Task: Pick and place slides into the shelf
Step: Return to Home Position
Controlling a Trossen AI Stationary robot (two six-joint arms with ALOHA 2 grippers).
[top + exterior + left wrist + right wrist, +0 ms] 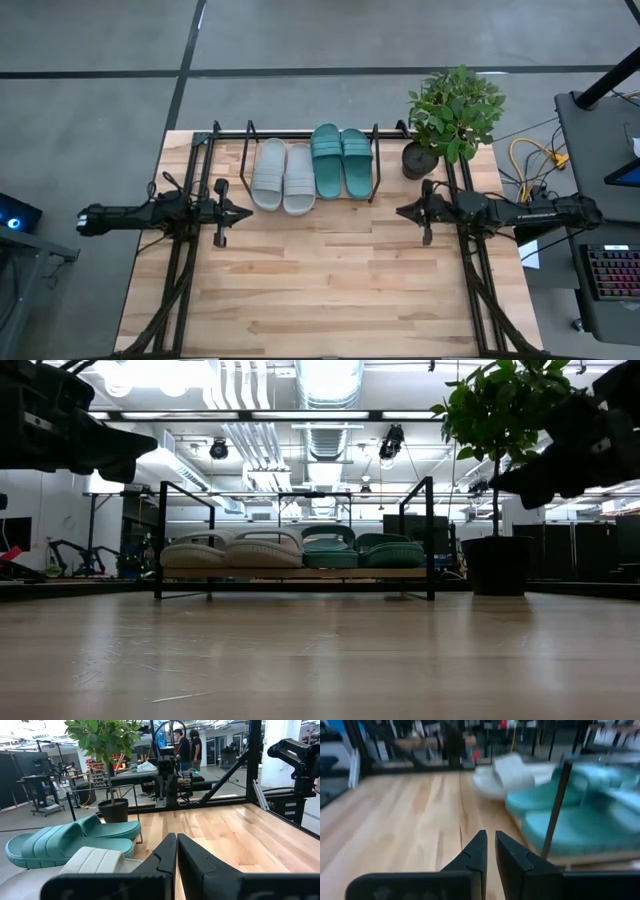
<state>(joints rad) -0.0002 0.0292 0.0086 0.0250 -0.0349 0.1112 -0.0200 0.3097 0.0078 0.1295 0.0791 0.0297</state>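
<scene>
Two light grey slides (284, 176) and two dark teal slides (342, 162) lie side by side, soles down, on the wooden board of the shelf (246, 152) at the table's far middle. In the low view the grey slides (230, 550) and the teal slides (362, 550) fill the shelf (430, 540) from end to end. My left gripper (246, 212) hovers shut near the shelf's left end, pointing level toward the table's right. My right gripper (402, 212) hovers shut near the shelf's right end, pointing toward the table's left. Neither holds anything.
A potted plant (452, 112) in a black pot (420, 160) stands at the far right corner, next to the shelf's right end. Bare wooden tabletop (320, 280) spreads across the near half. People stand in the room beyond the table (187, 745).
</scene>
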